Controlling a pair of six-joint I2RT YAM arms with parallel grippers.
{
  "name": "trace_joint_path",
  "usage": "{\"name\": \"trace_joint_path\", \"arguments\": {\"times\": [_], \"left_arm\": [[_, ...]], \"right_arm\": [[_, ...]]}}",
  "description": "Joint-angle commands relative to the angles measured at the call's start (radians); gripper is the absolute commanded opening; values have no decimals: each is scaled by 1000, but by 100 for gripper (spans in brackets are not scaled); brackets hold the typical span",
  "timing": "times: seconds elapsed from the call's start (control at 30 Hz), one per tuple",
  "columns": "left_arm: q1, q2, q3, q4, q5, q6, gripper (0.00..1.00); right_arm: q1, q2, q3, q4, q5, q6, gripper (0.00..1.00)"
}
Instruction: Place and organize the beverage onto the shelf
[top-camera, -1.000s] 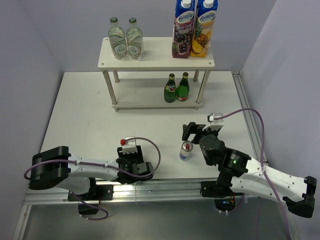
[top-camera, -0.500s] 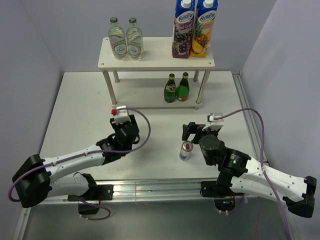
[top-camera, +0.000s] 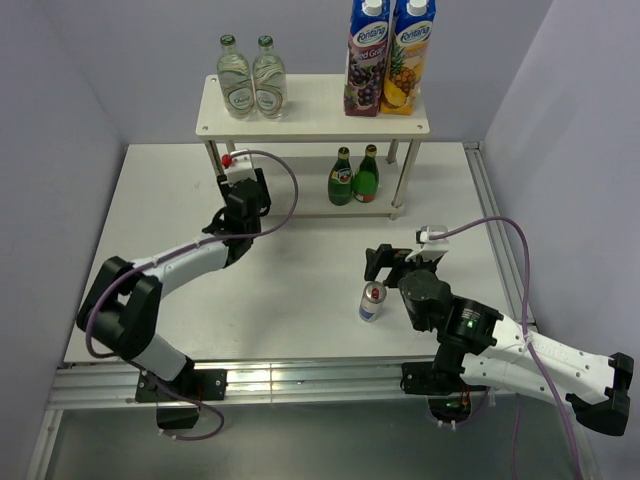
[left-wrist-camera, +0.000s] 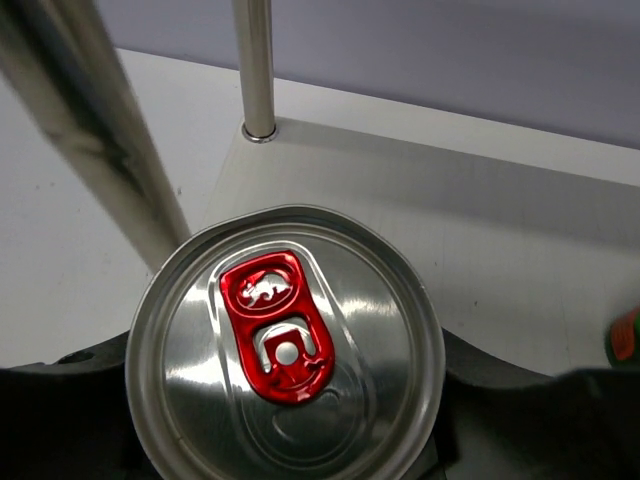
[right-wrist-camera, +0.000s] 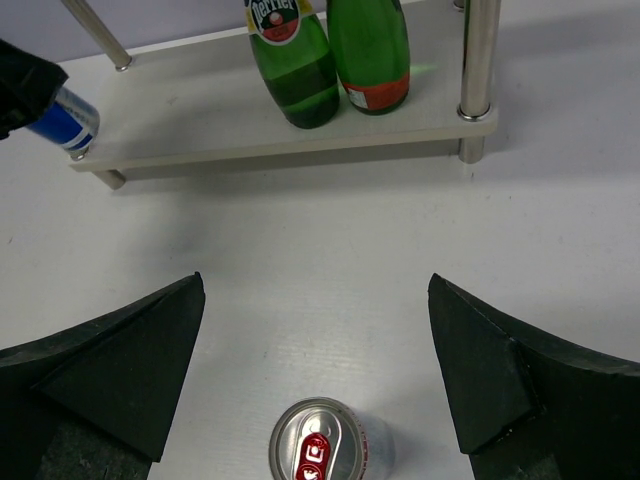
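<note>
Top view: the left gripper (top-camera: 246, 198) is hovering left of centre beside the shelf (top-camera: 310, 120); the right gripper (top-camera: 385, 262) is hanging just above a standing can (top-camera: 373, 301), centre-right.

Left wrist: jaws are pinching a red-tabbed can (left-wrist-camera: 285, 350), lower centre.

Right wrist: jaws are gaping wide, standing can (right-wrist-camera: 322, 450) bottom centre.

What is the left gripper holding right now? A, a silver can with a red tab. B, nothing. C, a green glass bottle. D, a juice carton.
A: the left wrist view shows the can, silver top and red tab, clamped in the left gripper, close to a leg of the shelf.
</note>
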Motion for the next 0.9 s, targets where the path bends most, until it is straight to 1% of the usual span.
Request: {"name": "trace_joint_path", "arguments": {"times": [0.0,0.1,0.4,0.57,0.63,0.67,0.7,0.77,0.8,0.87], "left_arm": [[44,50,101,142,76,41,0],[71,138,153,150,99,38,0],[94,290,242,182,104,47,0],[96,317,246,187,87,44,0],[99,319,247,179,96,45,4],[100,320,246,171,102,44,8],[102,320,244,171,104,48,21],[102,320,241,170,105,56,33],[103,319,239,168,105,56,48],[103,317,235,164,108,58,61]], "right_arm": [[4,-3,-3,18,2,5,99],[4,8,-2,20,2,2,100],[4,17,-2,23,6,0,99],[4,23,0,23,11,-1,99],[4,26,1,25,12,-1,100],[5,28,1,25,11,-1,99],[4,29,3,28,11,-3,100],[4,31,4,25,11,-3,99],[4,31,3,26,11,-3,100],[4,31,3,25,9,-1,99]]}}
